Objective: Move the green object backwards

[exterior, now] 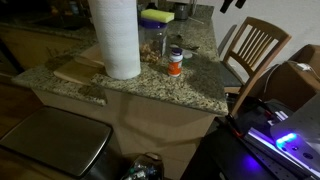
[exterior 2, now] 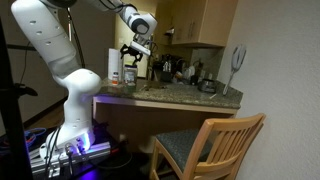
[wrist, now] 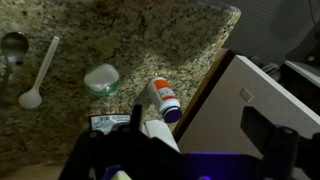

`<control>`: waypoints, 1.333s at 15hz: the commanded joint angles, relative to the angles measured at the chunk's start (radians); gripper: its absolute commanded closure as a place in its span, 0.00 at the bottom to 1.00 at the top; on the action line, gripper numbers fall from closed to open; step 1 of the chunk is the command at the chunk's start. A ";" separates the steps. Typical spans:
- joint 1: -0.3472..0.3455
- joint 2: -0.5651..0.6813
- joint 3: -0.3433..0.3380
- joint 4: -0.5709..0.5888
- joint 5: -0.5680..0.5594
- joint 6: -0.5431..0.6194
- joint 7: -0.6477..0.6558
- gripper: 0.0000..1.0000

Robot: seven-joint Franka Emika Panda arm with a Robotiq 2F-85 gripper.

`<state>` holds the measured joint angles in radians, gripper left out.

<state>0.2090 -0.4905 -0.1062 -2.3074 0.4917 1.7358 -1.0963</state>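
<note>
Granite countertop [wrist: 150,40], seen in all views. Green object [wrist: 101,78] shows clearly only in wrist view: small, round, low, pale green, lying flat with its lighter top face up. Round outline, so no long axis and no pointing direction to tell. It sits on bare granite, away from the counter's edge, between the white spoon [wrist: 38,80] and the orange bottle [wrist: 165,100]. It is near the bottle and not touching it, with the spoon a bit further off. Spoon bowl points to the bottom of that view, handle runs up and to the right.

The bottle has a dark purple cap, stands upright in an exterior view [exterior: 175,62], and is closest to the counter edge at the end away from the chair. Paper towel roll [exterior: 120,40] is upright mid-counter, with a glass jar [exterior: 153,42] just beside it. A yellow sponge [exterior: 157,17] is on top of the jar's lid.

Gripper [exterior 2: 135,58] hangs above the countertop, off the surface. Jaws are spread wide with nothing between them, not touching the green object. Wooden chair [exterior 2: 210,145] stands at the counter's side.
</note>
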 commanded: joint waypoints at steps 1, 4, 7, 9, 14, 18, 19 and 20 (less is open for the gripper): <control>-0.019 -0.002 0.018 -0.005 0.008 -0.007 -0.008 0.00; -0.050 0.047 0.003 0.023 -0.004 -0.002 0.041 0.00; -0.112 -0.197 -0.012 -0.037 -0.131 -0.237 0.102 0.00; -0.125 -0.287 -0.035 -0.018 -0.181 -0.390 0.104 0.00; -0.113 -0.552 -0.075 0.056 -0.331 -0.753 0.077 0.00; -0.091 -0.568 -0.069 0.058 -0.317 -0.757 0.120 0.00; -0.095 -0.477 -0.035 -0.012 -0.338 -0.628 0.138 0.00; -0.095 -0.466 -0.023 -0.019 -0.347 -0.603 0.167 0.00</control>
<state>0.1030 -1.0778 -0.1697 -2.2718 0.1750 1.0231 -0.9749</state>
